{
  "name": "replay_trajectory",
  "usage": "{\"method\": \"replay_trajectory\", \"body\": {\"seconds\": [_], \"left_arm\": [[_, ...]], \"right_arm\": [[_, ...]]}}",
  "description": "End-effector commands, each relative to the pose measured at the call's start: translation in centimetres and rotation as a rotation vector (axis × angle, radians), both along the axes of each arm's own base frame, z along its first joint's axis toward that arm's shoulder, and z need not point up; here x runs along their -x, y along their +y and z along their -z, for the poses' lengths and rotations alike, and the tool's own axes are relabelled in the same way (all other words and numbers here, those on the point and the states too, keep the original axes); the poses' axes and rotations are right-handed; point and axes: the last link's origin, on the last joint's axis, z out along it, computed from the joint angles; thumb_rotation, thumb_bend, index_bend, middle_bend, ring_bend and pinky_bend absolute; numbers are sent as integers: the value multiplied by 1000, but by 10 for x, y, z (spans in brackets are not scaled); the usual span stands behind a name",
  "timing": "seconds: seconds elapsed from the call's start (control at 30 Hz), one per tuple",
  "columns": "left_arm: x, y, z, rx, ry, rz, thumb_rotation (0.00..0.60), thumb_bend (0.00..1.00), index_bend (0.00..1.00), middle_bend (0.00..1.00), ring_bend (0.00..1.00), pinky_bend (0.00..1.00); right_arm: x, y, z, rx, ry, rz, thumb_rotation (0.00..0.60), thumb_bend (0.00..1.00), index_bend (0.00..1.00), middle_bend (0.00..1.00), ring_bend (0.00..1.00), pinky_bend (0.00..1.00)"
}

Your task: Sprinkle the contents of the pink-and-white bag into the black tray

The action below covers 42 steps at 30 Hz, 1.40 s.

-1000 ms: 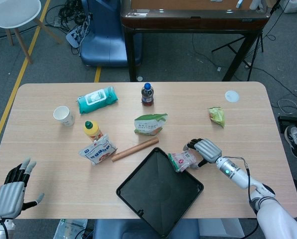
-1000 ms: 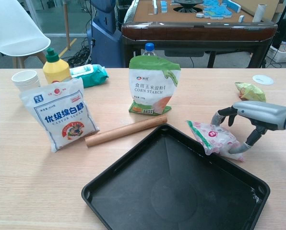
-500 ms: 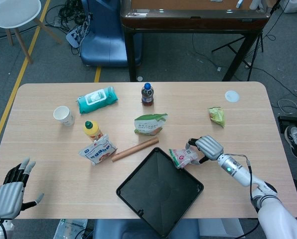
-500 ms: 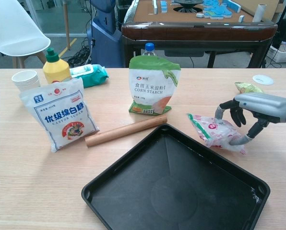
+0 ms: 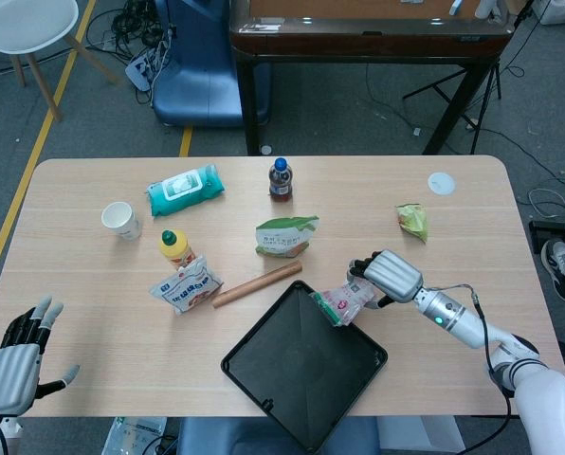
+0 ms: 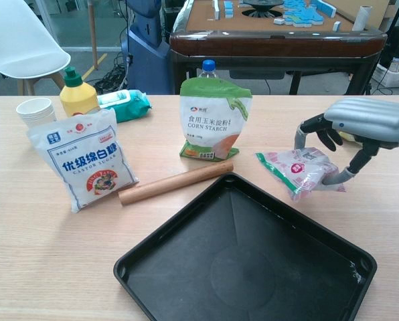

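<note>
My left hand (image 5: 12, 355) idles with fingers spread at the table's (image 5: 472, 237) seven o'clock. Black tray (image 6: 253, 267) lies nearest. My right hand (image 6: 360, 130) grips the pink-and-white bag (image 6: 300, 170) above the tray's two o'clock rim, mouth inward, just lifted and roughly level.

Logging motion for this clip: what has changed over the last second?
The right hand has lifted the pink-and-white bag off the table, holding it at the black tray rim. The left hand, rolling pin and corn starch pouch stayed put.
</note>
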Motion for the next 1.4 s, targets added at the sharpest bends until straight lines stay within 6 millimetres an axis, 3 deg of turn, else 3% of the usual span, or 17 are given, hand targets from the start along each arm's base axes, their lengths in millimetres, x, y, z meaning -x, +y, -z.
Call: {"method": "replay_trajectory", "body": {"seconds": [0.03, 0.57, 1.4], "left_arm": [[2, -1, 0, -1, -4, -1, 600, 177, 76, 10, 0, 45], [11, -2, 0, -8, -35, 3, 600, 176, 76, 10, 0, 45], [14, -1, 0, -12, -42, 5, 600, 177, 76, 10, 0, 45]], "right_arm": [[-21, 3, -8, 43, 61, -113, 600, 742, 671, 625, 594, 583], [-48, 18, 8, 196, 203, -269, 600, 741, 680, 630, 606, 584], [-46, 34, 35, 394, 299, -491, 600, 741, 711, 652, 621, 584]]}}
